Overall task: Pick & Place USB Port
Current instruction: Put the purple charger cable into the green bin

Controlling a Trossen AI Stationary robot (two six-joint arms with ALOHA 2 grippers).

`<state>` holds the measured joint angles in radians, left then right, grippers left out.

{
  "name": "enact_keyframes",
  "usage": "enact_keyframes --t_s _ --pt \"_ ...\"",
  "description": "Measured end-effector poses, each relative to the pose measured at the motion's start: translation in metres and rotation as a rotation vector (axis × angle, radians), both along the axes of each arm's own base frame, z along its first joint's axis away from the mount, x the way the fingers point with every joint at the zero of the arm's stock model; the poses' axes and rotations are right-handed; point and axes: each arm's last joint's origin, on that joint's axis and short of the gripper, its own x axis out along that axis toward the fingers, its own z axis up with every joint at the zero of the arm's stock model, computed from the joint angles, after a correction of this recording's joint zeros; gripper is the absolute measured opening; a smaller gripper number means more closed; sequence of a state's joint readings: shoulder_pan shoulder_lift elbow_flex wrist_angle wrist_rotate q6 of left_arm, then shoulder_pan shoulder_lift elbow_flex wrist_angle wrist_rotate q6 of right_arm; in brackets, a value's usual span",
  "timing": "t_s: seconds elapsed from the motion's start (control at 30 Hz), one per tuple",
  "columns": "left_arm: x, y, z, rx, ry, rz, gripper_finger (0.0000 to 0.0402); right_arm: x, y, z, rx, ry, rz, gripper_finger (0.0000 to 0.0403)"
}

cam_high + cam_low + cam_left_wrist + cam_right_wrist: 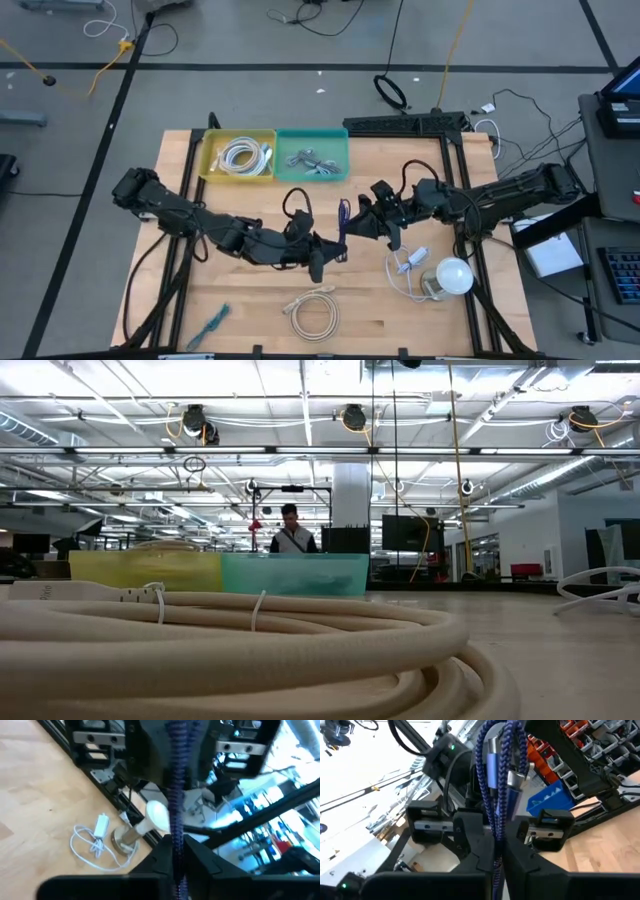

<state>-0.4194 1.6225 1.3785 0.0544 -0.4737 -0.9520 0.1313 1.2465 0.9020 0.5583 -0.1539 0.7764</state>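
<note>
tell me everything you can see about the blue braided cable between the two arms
The blue braided cable is a dark blue-purple woven cord, folded into a bundle, with metallic silver plugs showing among the loops. It hangs upright above the middle of the table, lifted off the wood. Both pincers are closed on it: the left pincer and the right pincer each pinch its strands from opposite sides. In the high view it shows as a thin vertical strip between the two arms.

Two bins point(238, 156) side by side at table's point(180, 180) far edge.
</note>
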Motion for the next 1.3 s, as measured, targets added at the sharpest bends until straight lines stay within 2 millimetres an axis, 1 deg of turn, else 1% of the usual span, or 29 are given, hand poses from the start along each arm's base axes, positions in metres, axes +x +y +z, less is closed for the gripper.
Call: enact_keyframes --t_s 0.1,0.2,0.3,0.4,0.47,0.53,0.63,0.73,0.83,0.9,0.97,1.07,1.17,1.23,1.3 --pt "-0.012 -0.001 0.007 -0.035 0.035 -0.046 0.0075 0.001 -0.014 -0.004 -0.051 0.045 -0.052 0.0005" --pt "-0.028 -0.009 0.006 -0.070 0.135 -0.103 0.0109 0.003 -0.037 -0.010 -0.161 0.154 -0.174 0.0003" --pt "-0.045 -0.016 0.003 -0.074 0.230 -0.106 0.0122 0.003 -0.066 -0.017 -0.291 0.292 -0.305 0.0002" --pt "-0.059 -0.018 0.001 -0.063 0.304 -0.059 0.0126 0.006 -0.099 -0.009 -0.394 0.326 -0.442 0.0002" --pt "-0.065 -0.019 -0.002 -0.056 0.348 -0.040 0.0127 0.007 -0.122 -0.012 -0.442 0.386 -0.524 0.0001" --pt "-0.072 -0.019 -0.005 -0.035 0.400 -0.026 0.0127 0.015 -0.144 -0.012 -0.488 0.413 -0.581 0.0001" --pt "-0.076 -0.015 -0.008 -0.023 0.456 -0.009 0.0128 0.030 -0.171 -0.015 -0.542 0.491 -0.599 0.0001" --pt "-0.081 -0.011 -0.013 -0.002 0.530 -0.017 0.0128 0.053 -0.188 -0.032 -0.640 0.616 -0.547 0.0001" --pt "-0.084 -0.007 -0.016 0.014 0.585 -0.019 0.0128 0.079 -0.195 -0.049 -0.752 0.712 -0.459 0.0001" --pt "-0.087 -0.006 -0.016 0.025 0.603 -0.019 0.0128 0.094 -0.196 -0.059 -0.832 0.770 -0.386 0.0001" --pt "-0.090 -0.004 -0.015 0.033 0.614 -0.017 0.0129 0.105 -0.196 -0.070 -0.921 0.849 -0.329 0.0001" --pt "-0.096 -0.006 -0.014 0.047 0.636 -0.020 0.0129 0.116 -0.192 -0.084 -1.109 0.980 -0.267 0.0000" --pt "-0.101 -0.006 -0.013 0.057 0.634 -0.003 0.0129 0.118 -0.188 -0.089 -1.294 1.071 -0.248 0.0000" --pt "-0.102 -0.007 -0.014 0.069 0.641 0.007 0.0129 0.121 -0.186 -0.093 -1.354 1.092 -0.250 0.0000" --pt "-0.103 -0.009 -0.015 0.077 0.637 0.012 0.0129 0.121 -0.185 -0.096 -1.356 1.105 -0.234 0.0000"
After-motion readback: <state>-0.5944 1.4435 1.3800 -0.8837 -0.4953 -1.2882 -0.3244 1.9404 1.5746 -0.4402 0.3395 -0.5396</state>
